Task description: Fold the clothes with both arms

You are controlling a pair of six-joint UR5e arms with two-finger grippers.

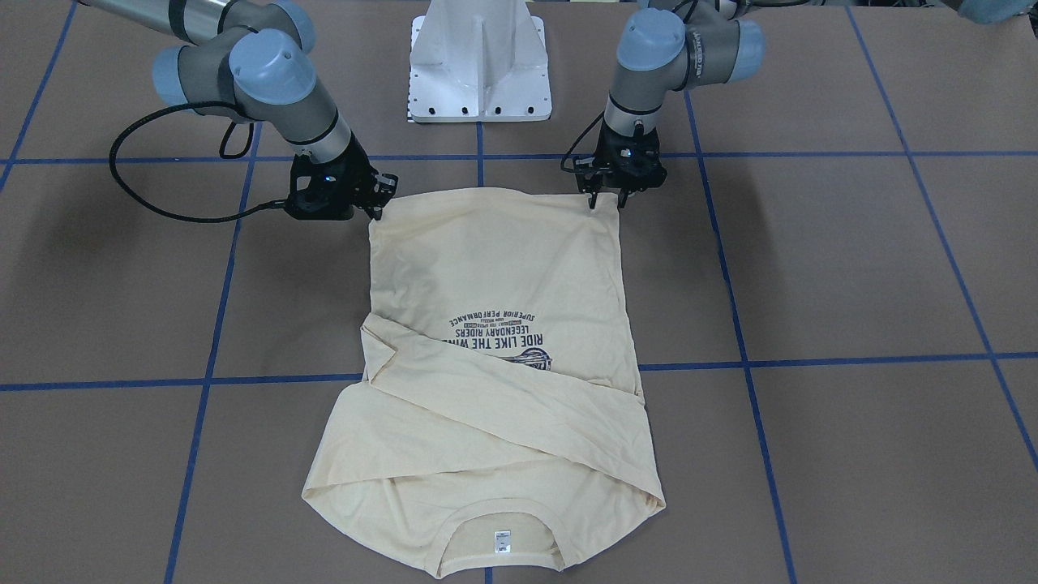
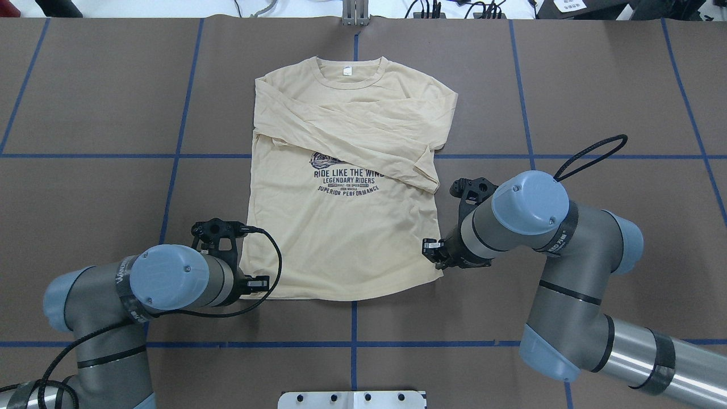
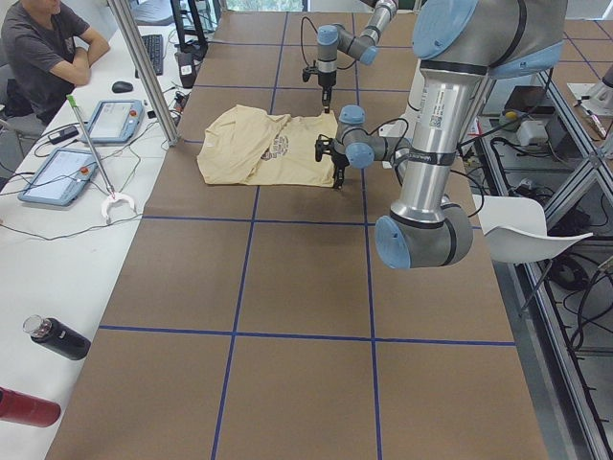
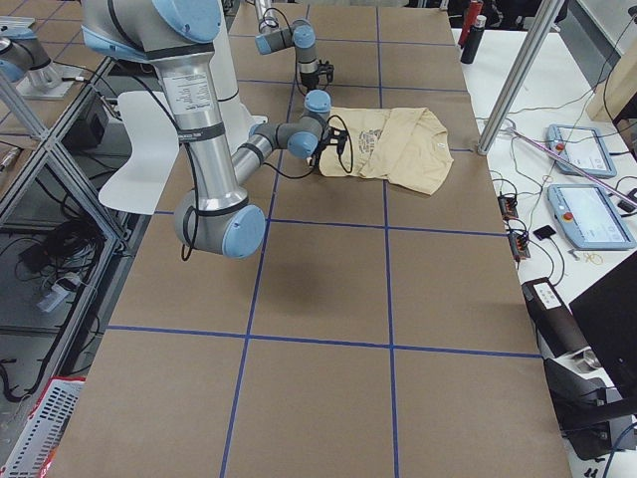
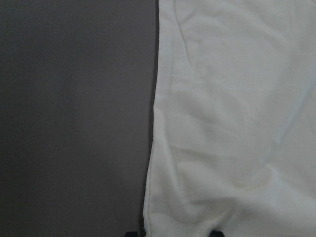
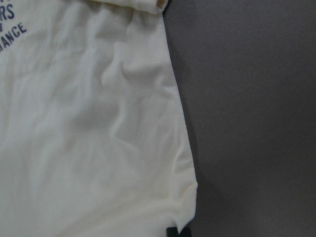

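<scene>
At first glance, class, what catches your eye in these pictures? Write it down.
A pale cream-yellow long-sleeved T-shirt with navy print lies flat on the brown table with its blue tape lines, sleeves folded across its chest. The black two-finger left gripper and right gripper sit at its two hem corners, nearest the robot.

Folded sleeve (image 2: 363, 146) is covering top of navy print (image 2: 347, 183), ahead of right gripper (image 1: 375, 203); its fingertips (image 6: 177, 232) are running off wrist view's lower edge, jaw gap unreadable.

"LEGENDARY RIDERS", "SUPERIOR PERFORMANCE", on T-shirt (image 2: 341, 244)
</scene>
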